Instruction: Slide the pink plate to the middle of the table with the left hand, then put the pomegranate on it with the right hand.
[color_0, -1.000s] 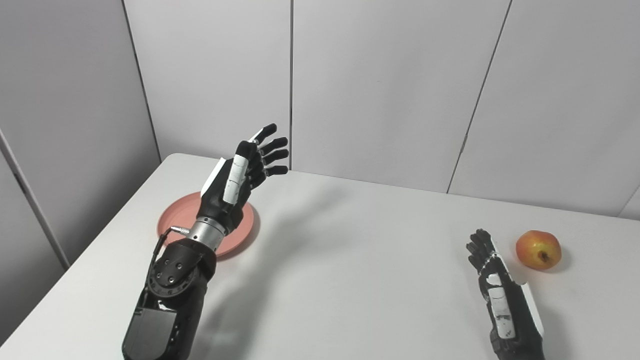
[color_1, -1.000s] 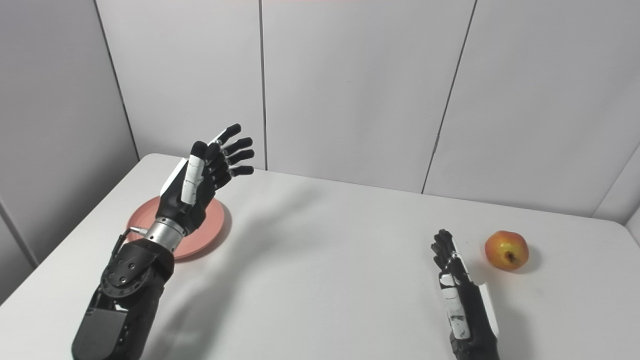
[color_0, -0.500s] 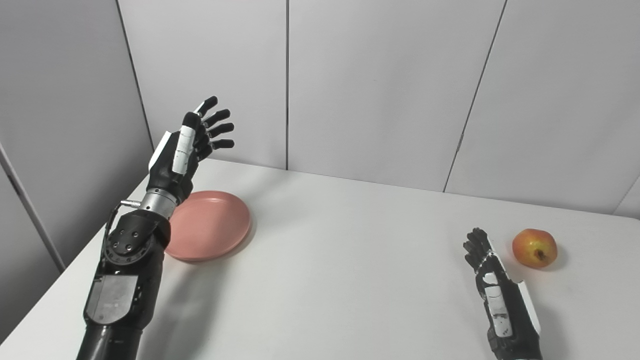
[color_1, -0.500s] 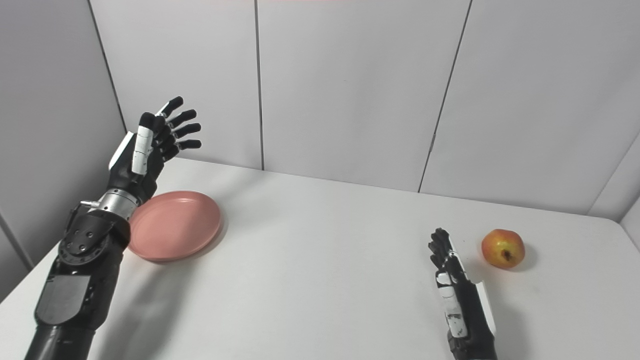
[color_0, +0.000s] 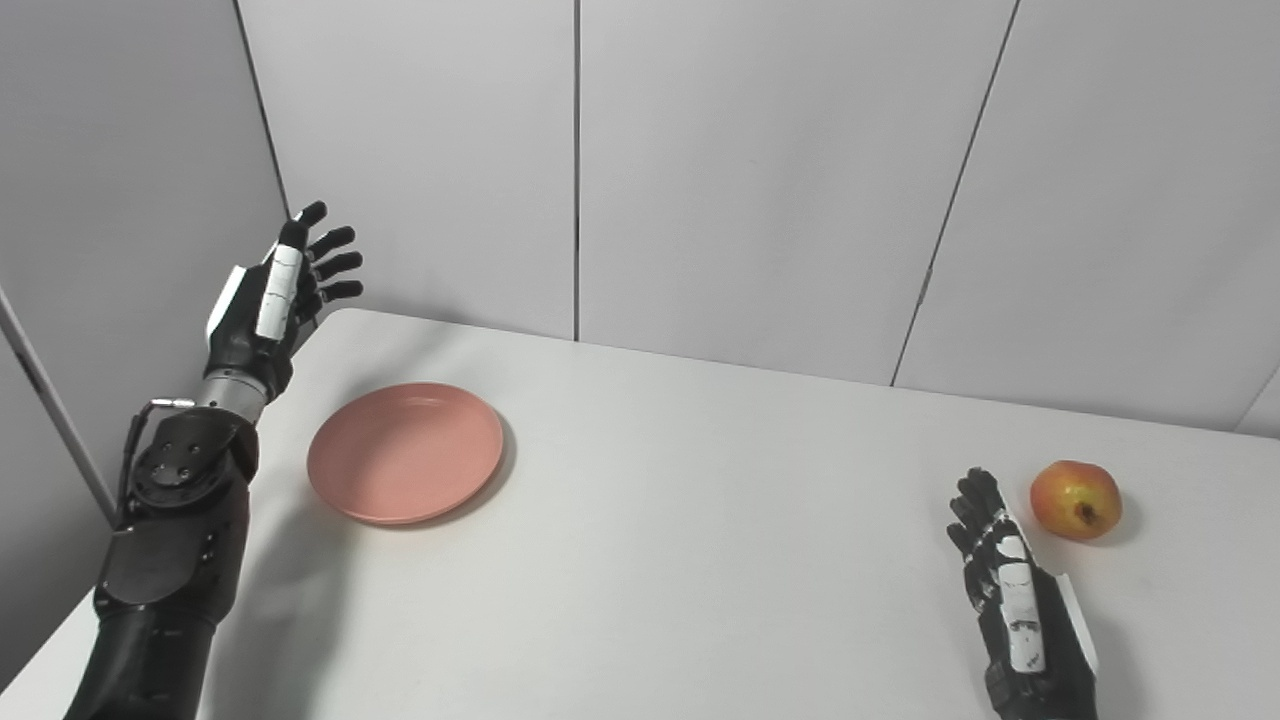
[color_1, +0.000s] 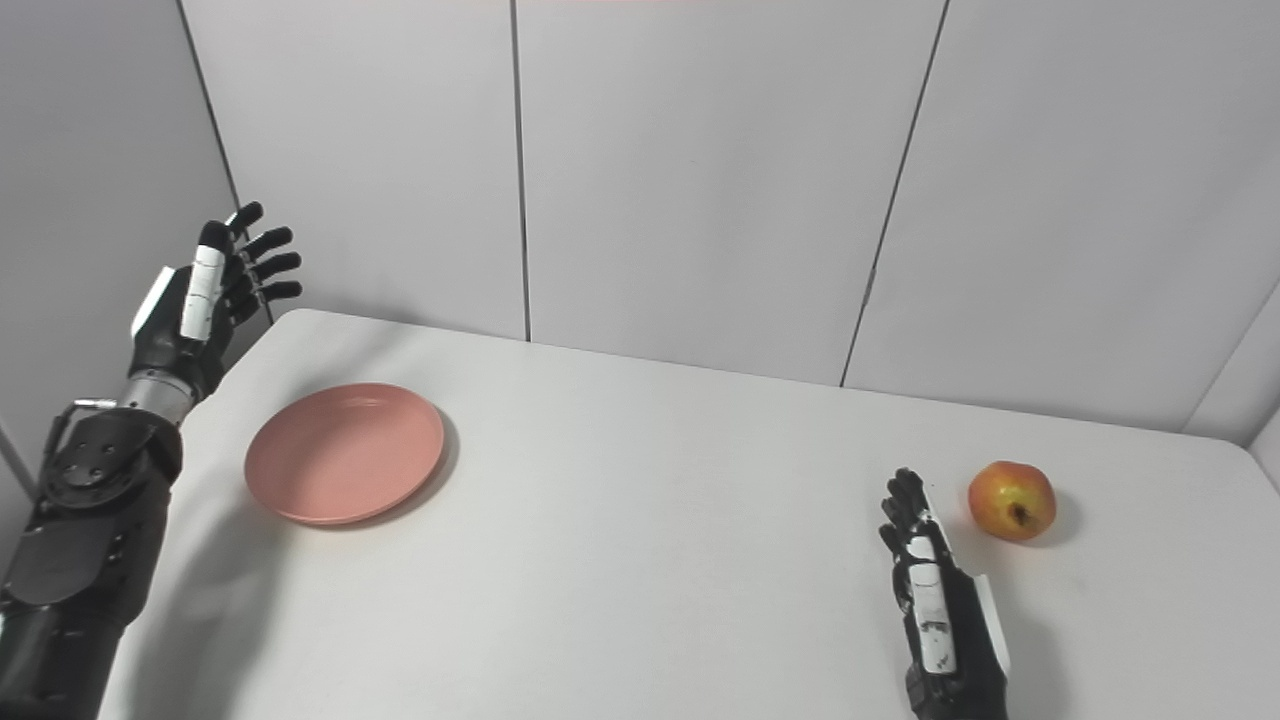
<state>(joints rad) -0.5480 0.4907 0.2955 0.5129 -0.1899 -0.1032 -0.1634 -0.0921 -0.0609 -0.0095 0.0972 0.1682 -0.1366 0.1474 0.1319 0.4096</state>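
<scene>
The left hand (color_0: 265, 305) is up in the air past the table's left edge, fingers spread, holding nothing. The pink plate (color_0: 405, 452) lies flat to the right of it and lower, near the left edge, not touching the hand. Lots of bare white table (color_0: 700, 500) stretches on to the right hand (color_0: 1015, 610). That hand is low by the near edge, fingers a little apart and empty; the picture cuts off its wrist. The pomegranate (color_0: 1076, 499) sits just beyond it on the right. Gray wall panels (color_0: 760, 170) stand behind.
</scene>
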